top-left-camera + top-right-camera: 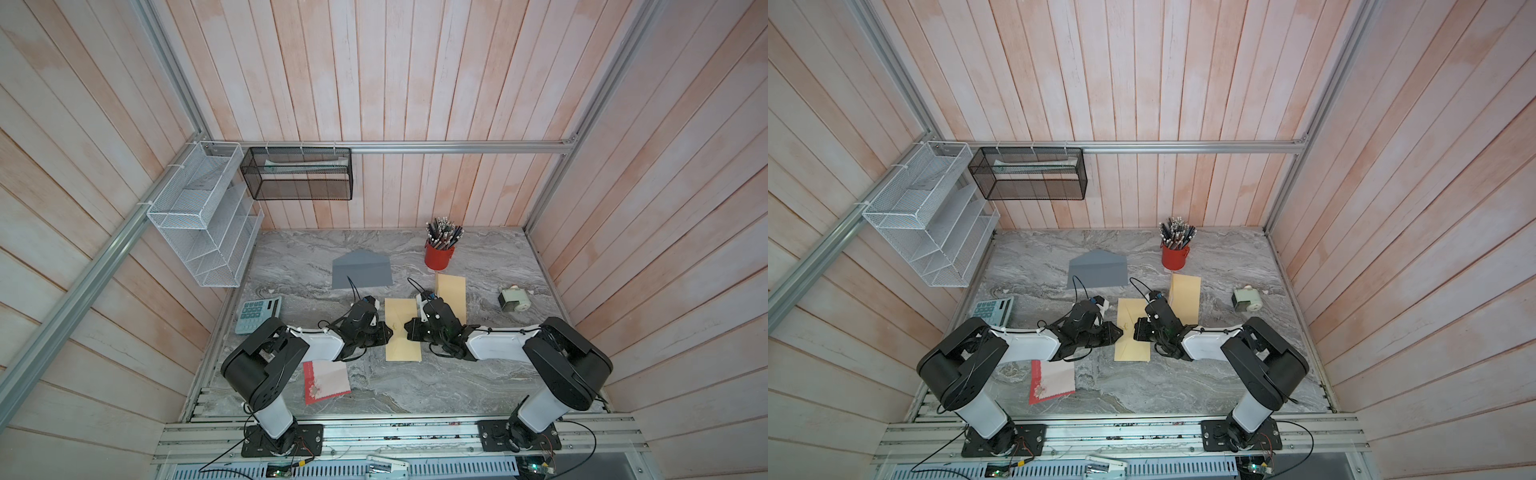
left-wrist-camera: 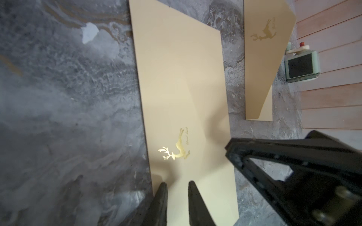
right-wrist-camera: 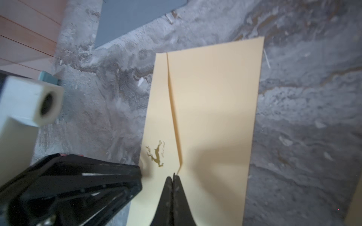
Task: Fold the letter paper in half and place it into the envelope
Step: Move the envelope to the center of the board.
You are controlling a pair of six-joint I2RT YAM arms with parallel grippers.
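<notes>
A smooth cream envelope lies flat in the middle of the veined marble table. The right gripper is pressed together on its pointed flap tip. The left gripper, narrowly spread, sits over its edge, perhaps touching. Beyond lies a grey envelope.

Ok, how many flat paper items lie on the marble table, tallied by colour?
Tan paper pieces with gold deer print: 2
Grey paper envelope: 1
Red-and-white paper card: 1
Total: 4
</notes>
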